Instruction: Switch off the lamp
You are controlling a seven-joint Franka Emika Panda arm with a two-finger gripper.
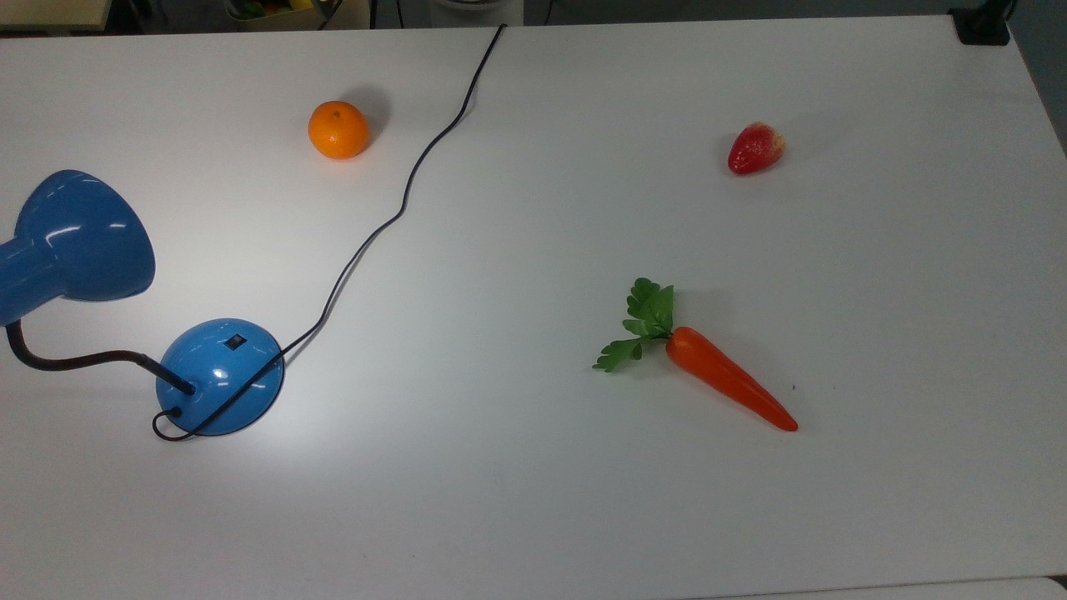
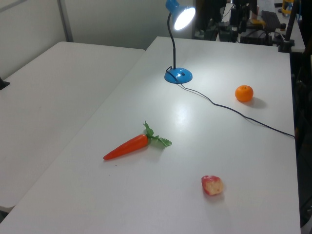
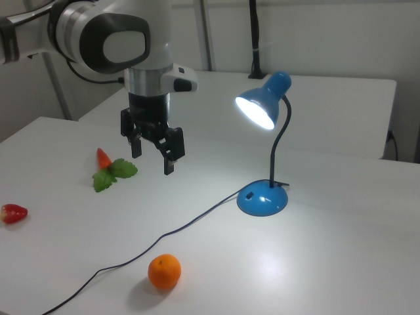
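Near the top view's left edge stands the lamp, its round blue base resting on the white desk and its black bendy neck curving up to the cone-shaped shade. A small black switch sits on top of the domed base. In the right view the shade glows bright inside and faces down toward the right view's left, so the lamp is lit; the left view shows the same bright opening above the base. A thin black cord loops out from the base, crosses over it and runs across the desk to the far edge in the top view.

Beside the cord, on the top view's left of it, lies an orange. Well apart, toward the top view's right, rest a carrot with green leaves and a strawberry, each alone on bare desk.

In the right view the arm's tool hangs above the desk, to the right view's left of the lamp and clear of it, with its 2 dark fingers spread apart and nothing between them. The carrot's leaves show just to the left of the tool in the right view
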